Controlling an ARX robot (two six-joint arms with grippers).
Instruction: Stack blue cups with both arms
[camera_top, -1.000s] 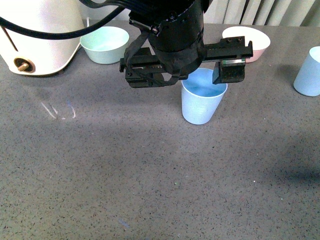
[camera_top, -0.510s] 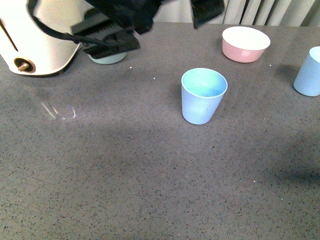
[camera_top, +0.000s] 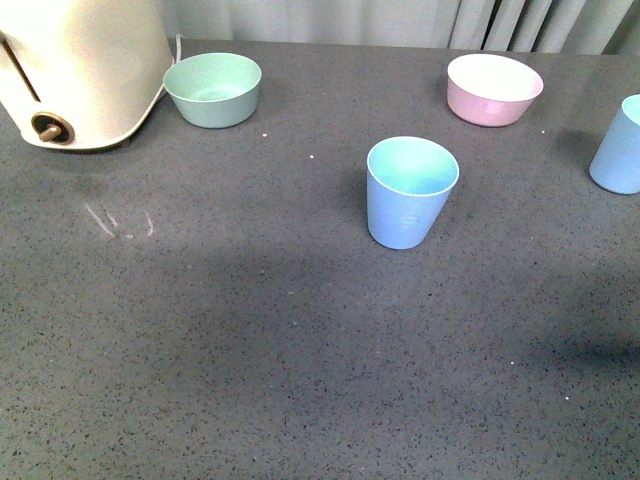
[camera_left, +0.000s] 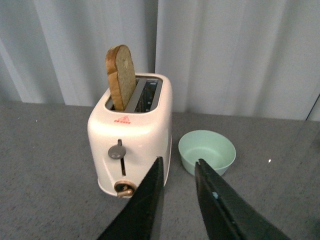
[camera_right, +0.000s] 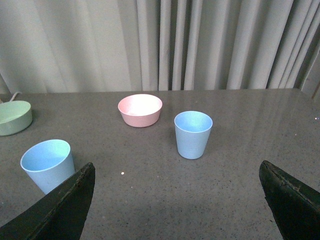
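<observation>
Two light blue cups stand upright on the grey table, and both arms are out of the front view. One blue cup (camera_top: 410, 192) is in the middle and the other blue cup (camera_top: 618, 145) is at the right edge. My left gripper (camera_left: 179, 161) is nearly closed with nothing between its fingers, high above the table and facing the toaster, with no cup in its view. My right gripper (camera_right: 176, 167) is wide open and empty. In its view, one blue cup (camera_right: 193, 134) stands ahead between its fingers, and the other cup (camera_right: 47, 164) is beside one finger (camera_right: 65, 210).
A cream toaster (camera_top: 80, 70) with a bread slice (camera_left: 121, 75) in its slot stands at the back left, next to a mint-green bowl (camera_top: 212, 89). A pink bowl (camera_top: 494, 88) sits at the back right. Curtains hang behind the table's far edge.
The black arm that hovered over the middle cup has lifted away to the upper left and left the front view. The cup stays upright in place.
</observation>
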